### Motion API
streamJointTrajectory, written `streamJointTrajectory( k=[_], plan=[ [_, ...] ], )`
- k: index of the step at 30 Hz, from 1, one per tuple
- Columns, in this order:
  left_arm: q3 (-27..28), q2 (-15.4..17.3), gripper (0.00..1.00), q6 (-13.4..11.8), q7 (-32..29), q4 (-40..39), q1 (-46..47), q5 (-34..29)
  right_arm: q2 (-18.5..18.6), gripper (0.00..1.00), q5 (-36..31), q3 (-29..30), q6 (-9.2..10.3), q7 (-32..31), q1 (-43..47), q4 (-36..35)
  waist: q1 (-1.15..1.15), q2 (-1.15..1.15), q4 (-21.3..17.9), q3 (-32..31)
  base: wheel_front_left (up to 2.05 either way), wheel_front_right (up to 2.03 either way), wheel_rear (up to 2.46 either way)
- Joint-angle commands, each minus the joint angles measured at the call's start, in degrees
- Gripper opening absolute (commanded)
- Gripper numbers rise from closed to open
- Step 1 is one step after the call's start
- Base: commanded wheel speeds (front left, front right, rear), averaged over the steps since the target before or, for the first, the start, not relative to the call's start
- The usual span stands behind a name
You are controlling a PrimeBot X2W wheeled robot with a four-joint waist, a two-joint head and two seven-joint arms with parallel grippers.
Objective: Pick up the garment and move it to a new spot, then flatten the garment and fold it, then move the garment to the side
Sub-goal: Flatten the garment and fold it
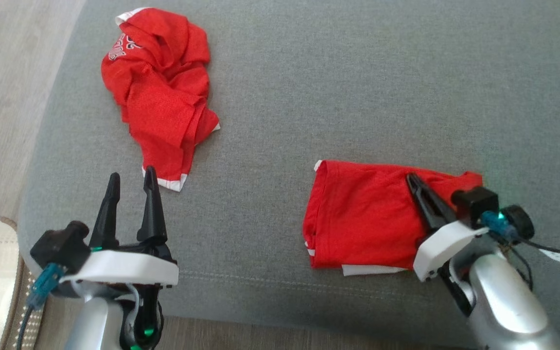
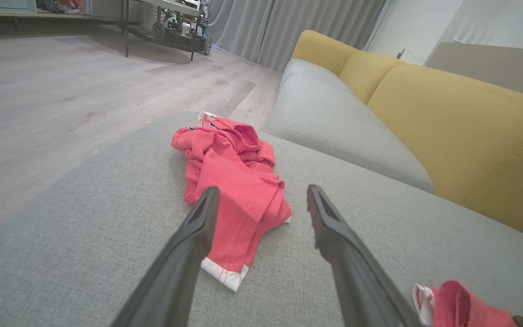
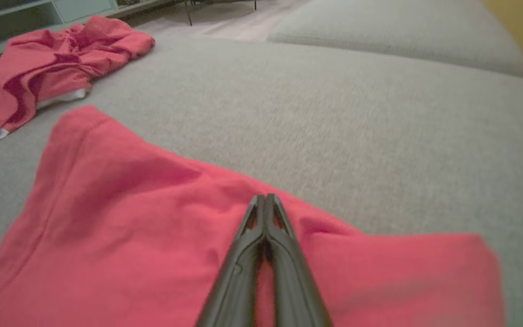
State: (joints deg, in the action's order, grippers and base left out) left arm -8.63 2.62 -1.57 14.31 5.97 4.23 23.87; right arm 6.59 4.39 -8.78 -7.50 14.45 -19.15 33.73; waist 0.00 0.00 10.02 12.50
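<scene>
Folded red garment (image 1: 362, 214) lies flat on grey sofa cushion (image 1: 358, 87), near front edge, right side. Right gripper (image 1: 410, 179) clenched, fingers pressed together, tips over garment's top layer; no cloth visibly pinched. Left gripper (image 1: 131, 172) spread, empty, just beside hem of crumpled red jersey (image 1: 161, 92). Judgement: fold looks done, move-aside step in hand. Next: shift whole stack sideways without opening fold.

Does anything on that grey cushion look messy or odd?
Yes. The crumpled garment at the far left of the cushion lies in a heap, unlike the folded garment by the right gripper, which lies flat.
</scene>
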Motion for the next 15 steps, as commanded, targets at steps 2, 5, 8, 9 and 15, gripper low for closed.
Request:
streamJointTrajectory(
  k=[2, 5, 8, 9, 15],
  plan=[
    [1.7, 0.3, 1.00, -0.1, 0.7, -1.7, 2.9, 0.0, -0.7, 0.00, -0.6, -0.2, 0.01, 0.5, -0.9, 0.3, 0.00, 0.00, -0.1, 0.4, 0.00, 0.00, 0.00],
    [1.8, 0.3, 1.00, 0.0, 0.7, -1.5, 3.3, -0.1, -1.3, 0.00, -0.2, 0.2, 0.01, 0.5, -2.3, 3.2, 0.00, 0.00, -0.3, 0.6, 0.00, 0.00, 0.00],
    [1.8, 0.3, 1.00, 0.1, 0.7, -1.4, 3.6, -0.2, -1.3, 0.00, -0.1, 0.0, 0.01, 0.5, -3.9, 6.2, 0.00, 0.00, -0.7, 0.7, 0.00, 0.00, 0.00],
    [1.8, 0.3, 1.00, 0.1, 0.7, -1.3, 3.7, -0.2, -1.3, 0.00, 0.1, 0.1, 0.01, 0.5, -4.3, 6.7, 0.00, 0.00, -0.8, 0.7, 0.00, 0.00, 0.00],
    [2.5, 0.3, 1.00, 0.2, 0.7, -1.5, 3.4, -0.4, -1.8, 0.00, 2.8, 0.6, 0.01, 0.5, -4.7, 1.7, 0.00, 0.00, -2.4, -0.1, 0.00, 0.00, 0.00]
  ],
)
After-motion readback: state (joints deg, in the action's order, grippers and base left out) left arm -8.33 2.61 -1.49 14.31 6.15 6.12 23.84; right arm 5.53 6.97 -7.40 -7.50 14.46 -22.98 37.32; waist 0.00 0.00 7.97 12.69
